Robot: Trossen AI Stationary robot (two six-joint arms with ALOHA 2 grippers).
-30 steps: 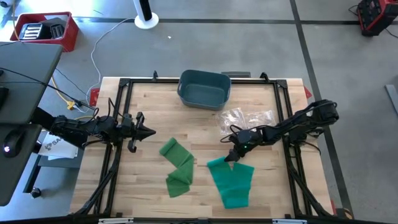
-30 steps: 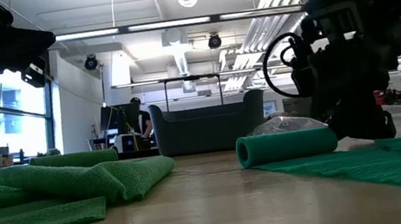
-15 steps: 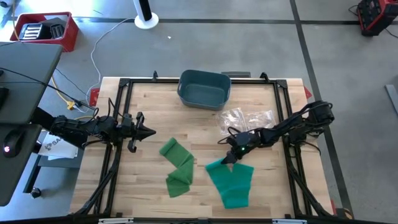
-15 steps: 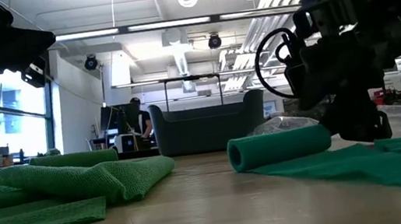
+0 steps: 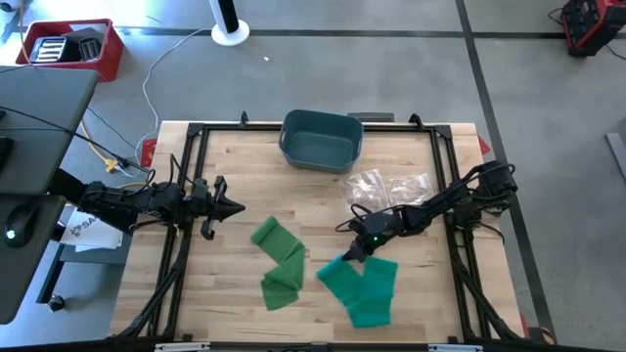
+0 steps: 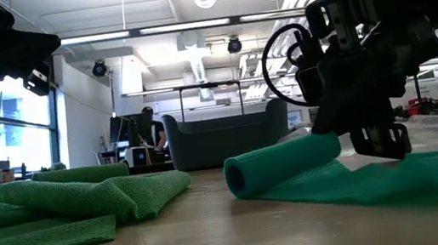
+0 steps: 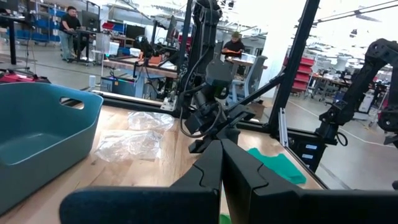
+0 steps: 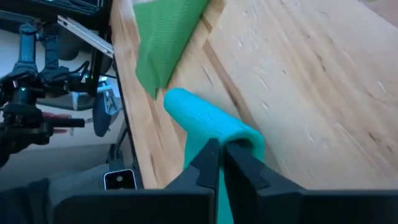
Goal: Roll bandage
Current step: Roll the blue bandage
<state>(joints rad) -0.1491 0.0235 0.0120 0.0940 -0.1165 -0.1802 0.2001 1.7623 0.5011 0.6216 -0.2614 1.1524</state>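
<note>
R gripper [image 5: 354,250] closed, tips on rolled end of teal bandage [image 5: 360,289]; L gripper [image 5: 235,206] closed, idle at table's left.

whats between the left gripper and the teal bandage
The folded green bandage lies between the left gripper and the teal bandage, seen in the high view.

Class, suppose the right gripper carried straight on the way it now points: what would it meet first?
The shut right gripper would most likely meet the rolled end of the teal fabric bandage, which lies right ahead of its fingertips; whether they already touch it is unclear.
</note>
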